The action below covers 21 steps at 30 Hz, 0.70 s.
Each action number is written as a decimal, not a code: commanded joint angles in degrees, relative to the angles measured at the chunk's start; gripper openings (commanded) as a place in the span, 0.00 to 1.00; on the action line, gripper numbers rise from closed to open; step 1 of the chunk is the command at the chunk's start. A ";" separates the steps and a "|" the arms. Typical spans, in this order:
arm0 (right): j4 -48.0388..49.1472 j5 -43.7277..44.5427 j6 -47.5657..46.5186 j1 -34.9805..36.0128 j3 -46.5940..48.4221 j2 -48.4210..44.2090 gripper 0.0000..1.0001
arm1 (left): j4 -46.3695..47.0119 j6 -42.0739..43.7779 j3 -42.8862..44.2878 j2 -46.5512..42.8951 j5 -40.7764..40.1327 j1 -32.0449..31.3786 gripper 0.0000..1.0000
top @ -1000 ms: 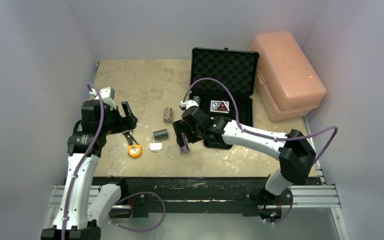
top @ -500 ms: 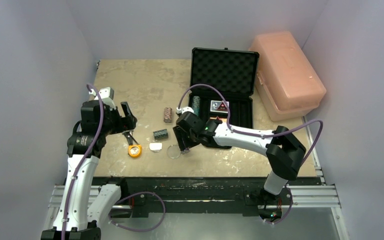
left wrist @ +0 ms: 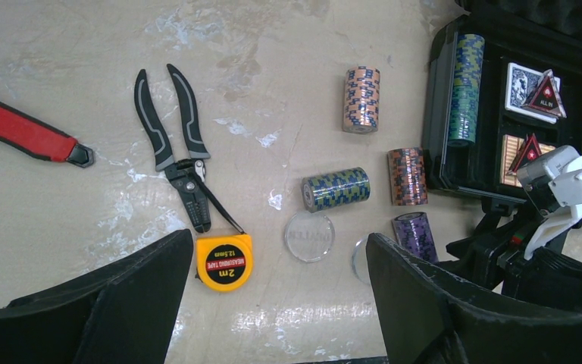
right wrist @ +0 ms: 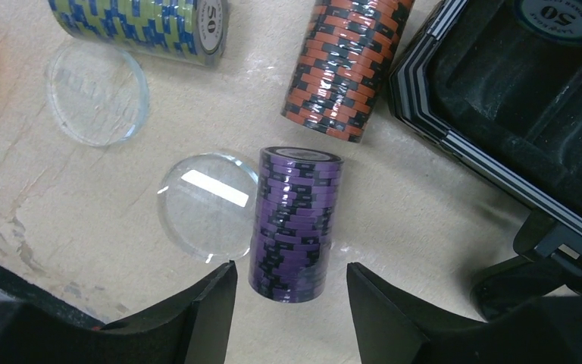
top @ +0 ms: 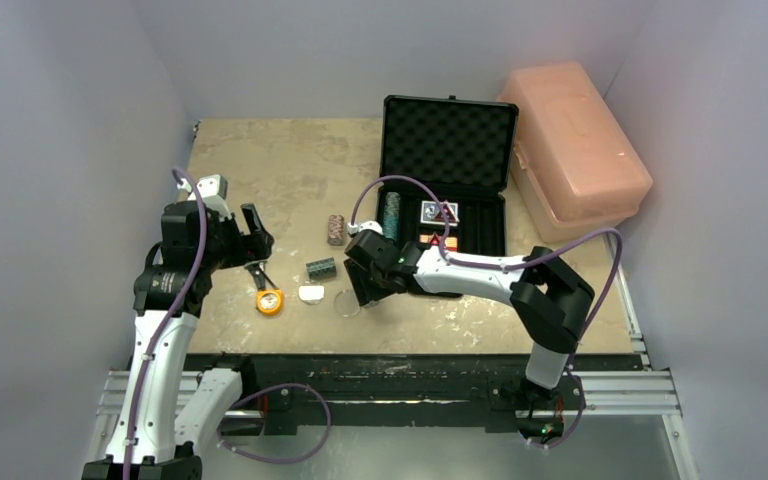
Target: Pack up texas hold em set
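The right tool (right wrist: pixel 292 287) is straddling one end of the purple chip stack (right wrist: pixel 294 220), which is lying on its side on the worktop (right wrist: pixel 38 220) just outside the briefcase (right wrist: pixel 455 129). Its jaws are standing spread, clear of the chips. The left tool (left wrist: pixel 276 262) is hovering spread and empty. Risk: an end-only pinch could be fanning loose chips apart, or one side could be catching the clear disc (right wrist: pixel 204 205) just beside the stack.
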 commanded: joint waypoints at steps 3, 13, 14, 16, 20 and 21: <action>1.35 3.24 1.51 0.39 2.53 0.99 0.62 | 0.67 1.20 0.81 -0.74 0.05 0.29 0.84; 1.11 3.45 1.54 0.39 3.98 3.30 0.61 | 0.58 1.12 0.84 -0.82 -0.28 0.35 0.84; 1.12 3.49 1.50 0.39 4.09 3.46 0.61 | 0.55 1.12 0.81 -0.83 -0.29 0.28 0.84; 1.21 3.48 1.45 0.39 4.19 3.79 0.60 | 0.60 1.12 0.81 -0.75 -0.29 0.25 0.84; 1.24 3.69 1.45 0.39 4.20 4.29 0.59 | 0.54 1.12 0.84 -0.66 -0.20 0.19 0.84; 1.34 3.65 1.46 0.39 4.20 4.45 0.59 | 0.59 1.09 0.81 -0.65 -0.20 0.25 0.83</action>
